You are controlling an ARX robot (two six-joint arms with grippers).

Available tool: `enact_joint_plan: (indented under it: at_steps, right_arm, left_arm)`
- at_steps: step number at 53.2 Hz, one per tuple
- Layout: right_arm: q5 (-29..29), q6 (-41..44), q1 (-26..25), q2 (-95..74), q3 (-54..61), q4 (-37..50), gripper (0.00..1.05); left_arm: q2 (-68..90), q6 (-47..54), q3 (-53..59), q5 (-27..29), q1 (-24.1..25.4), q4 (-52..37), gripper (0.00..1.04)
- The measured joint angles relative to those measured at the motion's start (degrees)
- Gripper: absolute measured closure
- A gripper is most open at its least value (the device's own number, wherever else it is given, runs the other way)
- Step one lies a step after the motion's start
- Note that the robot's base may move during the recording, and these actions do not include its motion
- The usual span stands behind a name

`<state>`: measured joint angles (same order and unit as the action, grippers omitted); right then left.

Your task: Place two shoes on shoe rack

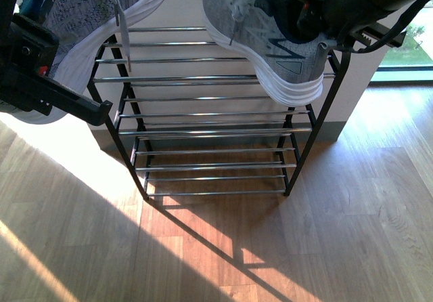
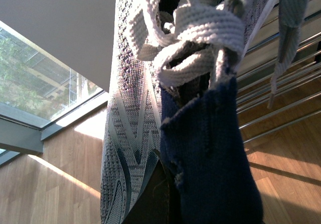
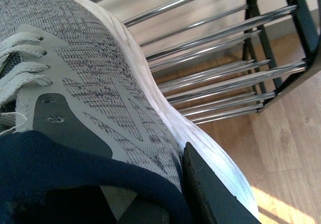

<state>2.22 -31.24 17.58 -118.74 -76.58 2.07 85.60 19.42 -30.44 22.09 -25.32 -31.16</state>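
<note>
Aloft, left pincer (image 2: 168, 199) tight on grey knit sneaker (image 1: 84, 11), right pincer (image 3: 173, 201) on white-soled twin (image 1: 270, 41).

Black left arm (image 1: 40, 85), red mark (image 1: 43, 70), black cable (image 1: 399, 30)

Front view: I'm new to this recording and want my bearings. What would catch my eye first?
Two grey knit sneakers are held in the air: the left sneaker at the upper left, the right sneaker over the right end of the top bars. Between and below them stands the shoe rack, black-framed with shiny chrome bars. Sunlight cuts bright stripes across the wooden floor.
</note>
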Motion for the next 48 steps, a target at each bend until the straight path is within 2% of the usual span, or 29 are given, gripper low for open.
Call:
enact_joint_plan:
  at_steps: [33, 48]
  right_arm:
    - [8.0, 0.9, -8.1, -20.6, -27.6, -9.0, 1.0]
    - [8.5, -0.5, -9.0, -22.3, -30.9, -11.2, 0.99]
  left_arm:
    - [0.0, 0.0, 0.0, 0.0, 0.0, 0.0, 1.02]
    - [0.0, 0.0, 0.0, 0.0, 0.0, 0.0, 1.02]
